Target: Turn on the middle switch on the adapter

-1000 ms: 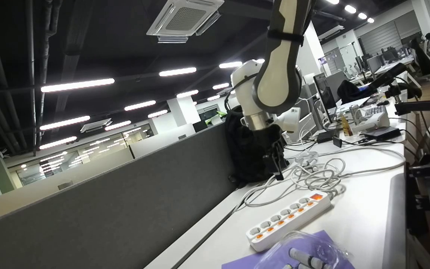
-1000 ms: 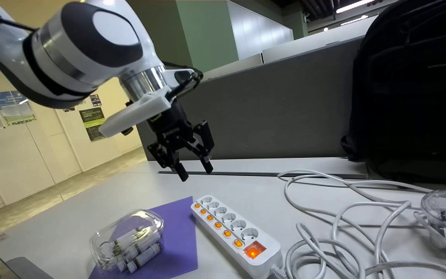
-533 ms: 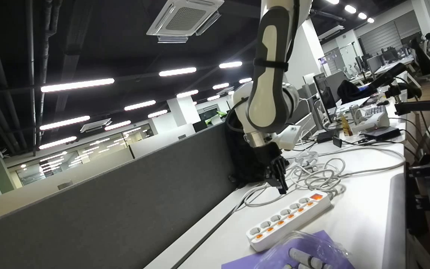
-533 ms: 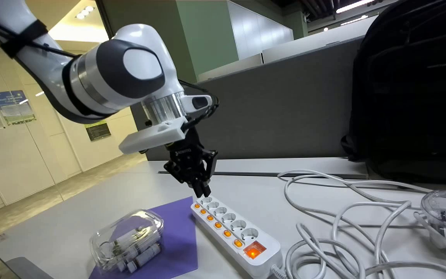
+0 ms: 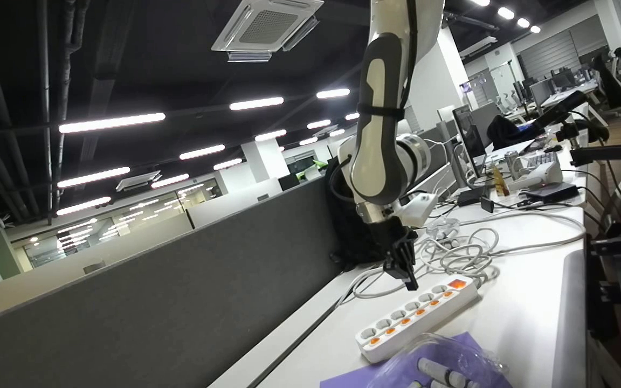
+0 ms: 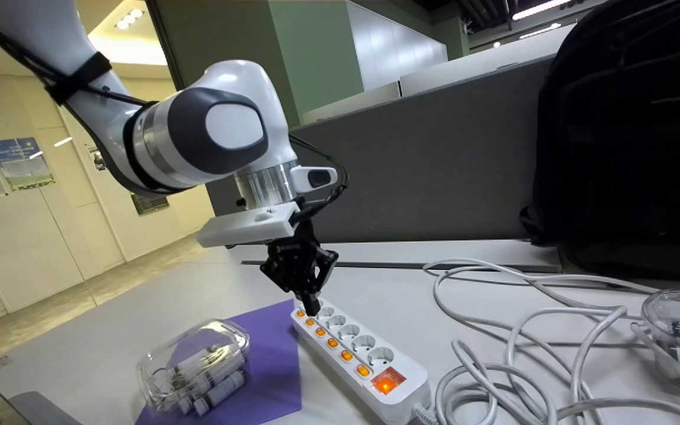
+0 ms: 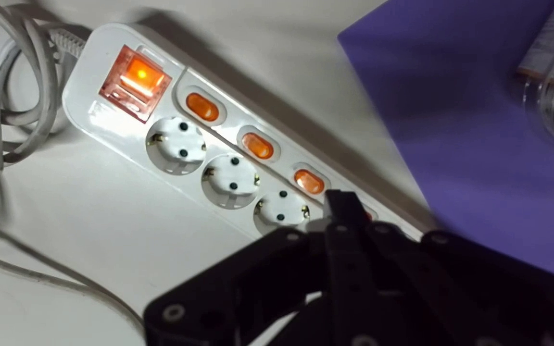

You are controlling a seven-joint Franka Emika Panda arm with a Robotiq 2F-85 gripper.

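- The lining-up before the press is judged to be the step in hand; no contact with any switch can be confirmed.
- The adapter (image 6: 355, 349) is seen at lower centre in an exterior view; in the wrist view it is slanted from upper left to right of centre.
- Six orange switches (image 6: 346, 355) are counted in the row, so no single one is centred. The third from the glowing rocker (image 7: 143, 77) is taken as the middle switch (image 7: 309, 181), though the fourth switch (image 6: 320, 332), partly hidden by the gripper (image 7: 346, 206) in the wrist view, could be meant.
- The gripper is closed right up, tips together, with nothing seen held.
- If the third is meant, a small shift toward upper left in the wrist view is called for, then a short downward push; a neighbour could be caught.
- The arm (image 5: 378, 134) is extended from the top of the frame in an exterior view; the gripper is pointed downward, apparently just above the adapter.
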